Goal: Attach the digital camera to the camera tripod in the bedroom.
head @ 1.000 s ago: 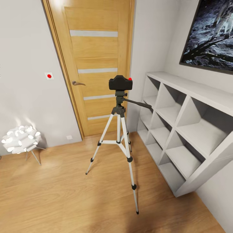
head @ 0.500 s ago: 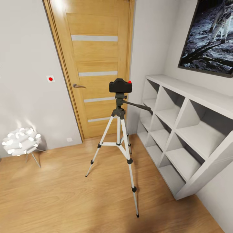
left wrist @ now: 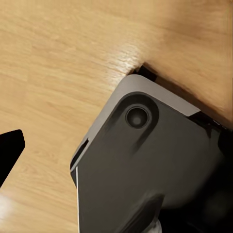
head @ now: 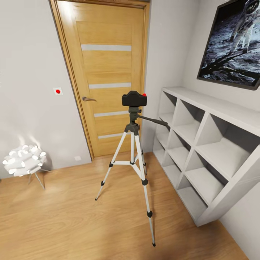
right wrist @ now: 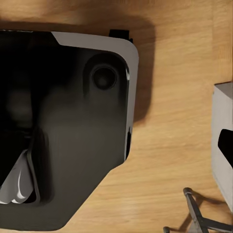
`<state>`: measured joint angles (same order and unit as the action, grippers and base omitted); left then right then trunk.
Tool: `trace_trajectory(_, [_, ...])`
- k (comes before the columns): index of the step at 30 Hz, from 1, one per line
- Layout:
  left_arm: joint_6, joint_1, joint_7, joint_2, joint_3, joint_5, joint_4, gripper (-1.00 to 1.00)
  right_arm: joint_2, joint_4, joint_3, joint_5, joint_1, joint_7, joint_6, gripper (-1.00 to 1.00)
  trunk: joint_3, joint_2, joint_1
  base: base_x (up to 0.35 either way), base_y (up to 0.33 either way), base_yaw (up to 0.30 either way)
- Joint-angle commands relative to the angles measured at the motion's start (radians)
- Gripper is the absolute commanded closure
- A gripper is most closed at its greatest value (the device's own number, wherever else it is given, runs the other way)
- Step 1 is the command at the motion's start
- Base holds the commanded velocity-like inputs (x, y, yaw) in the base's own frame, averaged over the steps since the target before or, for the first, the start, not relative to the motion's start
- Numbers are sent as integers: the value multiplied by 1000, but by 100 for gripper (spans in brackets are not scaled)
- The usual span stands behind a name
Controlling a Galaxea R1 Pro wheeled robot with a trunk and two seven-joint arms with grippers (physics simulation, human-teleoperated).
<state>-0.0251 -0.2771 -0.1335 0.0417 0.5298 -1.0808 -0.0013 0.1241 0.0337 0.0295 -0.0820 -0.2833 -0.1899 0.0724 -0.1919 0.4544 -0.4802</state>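
The digital camera [head: 134, 98], black with a red button at its top right corner, sits upright on the head of the camera tripod [head: 133, 151]. The tripod stands on the bedroom's wood floor in front of the wooden door [head: 108, 76], its black pan handle [head: 153, 120] pointing right toward the shelving. The grey legs of another stand or chair show in the right wrist view. Both arms hang low beside my dark base: a black fingertip [left wrist: 8, 153] of the left hand and a black fingertip [right wrist: 226, 145] of the right hand sit at their frames' edges, holding nothing.
White cube shelving [head: 202, 144] lines the right wall under a framed moon picture [head: 231, 43]. A white ball lamp [head: 23, 160] on thin legs stands at the left wall. My dark base [left wrist: 155, 170] [right wrist: 63, 126] rests on open plank floor [head: 72, 224].
The whole head picture has shifted a little downward, so the camera moved. The digital camera stays on the tripod, and the tripod has not moved.
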Motion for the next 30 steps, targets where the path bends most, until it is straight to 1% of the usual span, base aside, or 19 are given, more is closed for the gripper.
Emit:
trace_trajectory(1, [-6, -1, -3, 0, 8, -8, 0, -100, 0, 1, 4, -9, -1, -3, -2, -100, 0, 2, 0, 0, 0, 0])
trace_trajectory(9, [-43, -1, -7, 0, 8, -11, 1, -100, 0, 1, 4, -8, 1, 13, -38, -100, 13, 2, 0, 0, 0, 0])
trace_trajectory(17, [-39, -1, -7, 0, 8, -11, 1, -100, -1, 2, 4, -8, 1, 45, -74, -100, 26, 2, 0, 0, 0, 0])
trace_trajectory(21, [-6, -1, -4, 0, 8, -8, 1, -100, -2, 2, 4, -7, 1, 54, -79, -100, 32, 2, 0, 0, 0, 0])
trace_trajectory(26, [82, -1, -2, 0, 11, -1, -2, -100, -3, 2, 4, -4, 1, 58, -81, -100, 40, 2, 0, 0, 0, 0])
trace_trajectory(30, [103, -1, -1, 0, 12, 1, -2, -100, -4, 2, 4, -3, 1, 59, -82, -100, 47, 2, 0, 0, 0, 0])
